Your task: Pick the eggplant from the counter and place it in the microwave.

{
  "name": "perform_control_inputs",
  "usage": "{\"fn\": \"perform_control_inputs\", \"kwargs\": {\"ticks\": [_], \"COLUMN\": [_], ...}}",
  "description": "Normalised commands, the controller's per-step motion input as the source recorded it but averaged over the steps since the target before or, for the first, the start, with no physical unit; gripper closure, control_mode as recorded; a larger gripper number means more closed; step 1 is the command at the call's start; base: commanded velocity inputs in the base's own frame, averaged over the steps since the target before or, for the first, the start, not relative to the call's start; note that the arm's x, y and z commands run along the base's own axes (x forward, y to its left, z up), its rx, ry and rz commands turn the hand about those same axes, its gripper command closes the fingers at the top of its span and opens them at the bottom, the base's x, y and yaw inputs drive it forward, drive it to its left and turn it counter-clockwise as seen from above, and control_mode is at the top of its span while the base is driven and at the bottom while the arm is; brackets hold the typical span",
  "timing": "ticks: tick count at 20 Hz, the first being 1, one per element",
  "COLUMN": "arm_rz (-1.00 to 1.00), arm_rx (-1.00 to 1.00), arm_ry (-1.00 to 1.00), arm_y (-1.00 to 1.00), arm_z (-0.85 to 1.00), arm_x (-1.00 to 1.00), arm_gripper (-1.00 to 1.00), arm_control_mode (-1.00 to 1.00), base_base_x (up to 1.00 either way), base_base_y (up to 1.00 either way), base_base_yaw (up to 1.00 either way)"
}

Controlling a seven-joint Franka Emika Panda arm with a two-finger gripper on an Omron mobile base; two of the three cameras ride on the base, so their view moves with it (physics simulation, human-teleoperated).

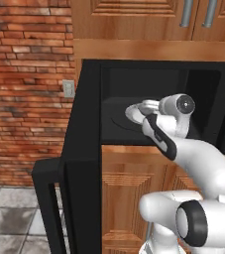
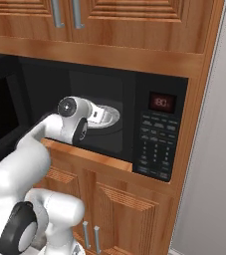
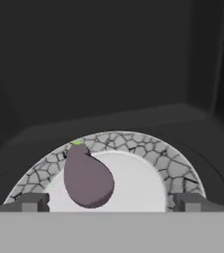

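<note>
The tool (image 3: 111,202) reaches into the open microwave (image 2: 159,124) with its tips spread wide and nothing between them. Just beyond them the eggplant (image 3: 86,178) lies on the round white plate (image 3: 138,185), left of centre, green stem pointing to the far wall. Placing looks done; what seems left is drawing the arm out. The black door (image 1: 59,198) hangs open at the left. Wooden cabinets (image 2: 124,209) surround the oven, a brick wall (image 1: 25,74) stands far left.

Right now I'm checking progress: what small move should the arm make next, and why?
Probably draw the hand straight back out of the microwave. The eggplant already lies on the plate inside, and the fingers stand wide apart, clear of it.
</note>
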Motion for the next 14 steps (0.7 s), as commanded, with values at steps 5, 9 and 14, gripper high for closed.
{"fn": "perform_control_inputs", "kwargs": {"ticks": [5, 9, 14], "arm_rz": [-0.01, 0.00, 0.00], "arm_rx": [0.08, 0.05, 0.00], "arm_ry": [-0.01, 0.04, 0.10], "arm_y": [0.00, -0.02, -0.02], "arm_z": [0.44, 0.64, 0.47], "arm_x": [-0.90, -1.00, -1.00], "arm_gripper": [-1.00, -1.00, -1.00], "arm_control_mode": [-1.00, -1.00, -1.00], "base_base_x": [0.00, 0.00, 0.00], "base_base_y": [0.00, 0.00, 0.00], "base_base_yaw": [0.00, 0.00, 0.00]}}
